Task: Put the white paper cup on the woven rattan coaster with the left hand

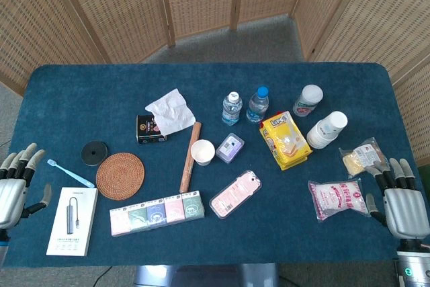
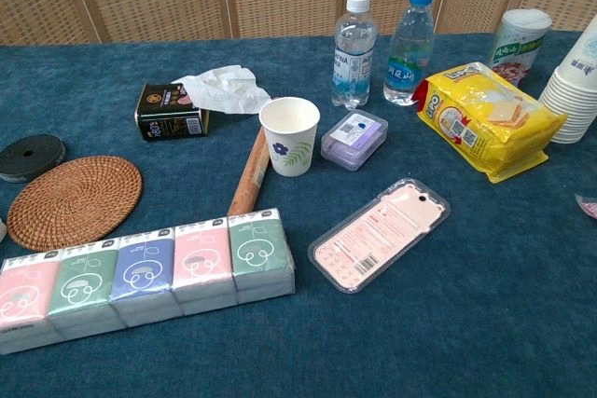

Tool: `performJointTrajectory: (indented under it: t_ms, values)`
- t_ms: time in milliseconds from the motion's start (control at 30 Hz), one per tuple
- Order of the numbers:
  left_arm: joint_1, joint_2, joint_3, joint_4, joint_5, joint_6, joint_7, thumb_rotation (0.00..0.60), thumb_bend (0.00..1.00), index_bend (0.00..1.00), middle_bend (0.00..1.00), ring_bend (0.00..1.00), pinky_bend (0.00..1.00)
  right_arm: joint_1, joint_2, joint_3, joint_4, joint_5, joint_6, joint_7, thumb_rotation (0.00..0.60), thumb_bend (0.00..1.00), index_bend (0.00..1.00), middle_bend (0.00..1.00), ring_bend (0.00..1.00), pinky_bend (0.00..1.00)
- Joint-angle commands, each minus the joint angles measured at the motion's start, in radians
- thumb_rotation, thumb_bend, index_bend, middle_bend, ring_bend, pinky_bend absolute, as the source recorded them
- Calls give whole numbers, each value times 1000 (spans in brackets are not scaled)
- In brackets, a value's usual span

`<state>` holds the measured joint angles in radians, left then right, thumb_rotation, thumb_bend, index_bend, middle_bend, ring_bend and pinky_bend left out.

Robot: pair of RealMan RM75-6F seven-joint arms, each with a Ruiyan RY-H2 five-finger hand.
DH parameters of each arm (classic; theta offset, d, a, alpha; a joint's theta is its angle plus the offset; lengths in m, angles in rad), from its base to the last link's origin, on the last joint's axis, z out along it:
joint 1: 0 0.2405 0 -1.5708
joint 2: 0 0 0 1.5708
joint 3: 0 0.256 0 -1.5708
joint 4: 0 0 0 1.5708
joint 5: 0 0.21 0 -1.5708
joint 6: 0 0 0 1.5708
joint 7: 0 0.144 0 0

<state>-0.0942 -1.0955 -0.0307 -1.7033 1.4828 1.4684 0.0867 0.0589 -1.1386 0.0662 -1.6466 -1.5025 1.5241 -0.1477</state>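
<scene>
Off to the far side of our left hand (image 1: 15,189), well apart from its fingers, sat the white paper cup (image 1: 203,152), upright and empty, touching or just beside a wooden stick (image 1: 189,156). Our fingers were spread and held nothing, hovering above the table's (image 1: 67,92) left side. The right hand (image 1: 398,203) was the same deal, fingers apart, empty, near a bag of white grains (image 1: 337,199).

The woven rattan coaster (image 1: 120,175) lay between our left fingers and the cup, bare on top, with a blue toothbrush (image 1: 70,173) and a black disc (image 1: 95,152) closer to the hand.

What worried us: the cup looked light and squashy, so a hard squeeze could crush it, and a clumsy approach could tip it or roll the stick. The tissue pack row (image 1: 158,212) and the purple box (image 1: 230,147) crowded the route too, so a low sweep might drag something onto the coaster.
</scene>
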Motion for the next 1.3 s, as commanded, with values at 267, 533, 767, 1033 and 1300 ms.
performJointTrajectory:
  t_ms: [267, 533, 767, 1033, 1300]
  values:
    - [18, 12, 12, -6, 18, 23, -11, 400, 573, 18, 0, 0, 0, -2, 16, 1, -6, -20, 14, 15, 600, 514, 215, 180, 0, 28]
    - [-54, 108, 10, -93, 13, -112, -55, 412, 575, 32, 0, 0, 0, -5, 14, -2, -6, -26, 15, 24, 600, 515, 215, 180, 0, 28]
    - [-228, 141, -27, -126, 15, -347, 7, 416, 573, 0, 0, 0, 0, -11, 20, -5, -16, -34, 24, 21, 600, 515, 211, 180, 0, 27]
    - [-437, 19, -82, -65, 25, -568, -6, 421, 529, 0, 0, 0, 0, -43, 34, -7, -21, -21, 61, 41, 600, 516, 209, 180, 0, 28]
    - [-613, -178, -131, 65, -6, -703, 43, 442, 400, 0, 0, 0, 0, -62, 27, -5, -6, -14, 81, 64, 600, 515, 208, 181, 0, 30]
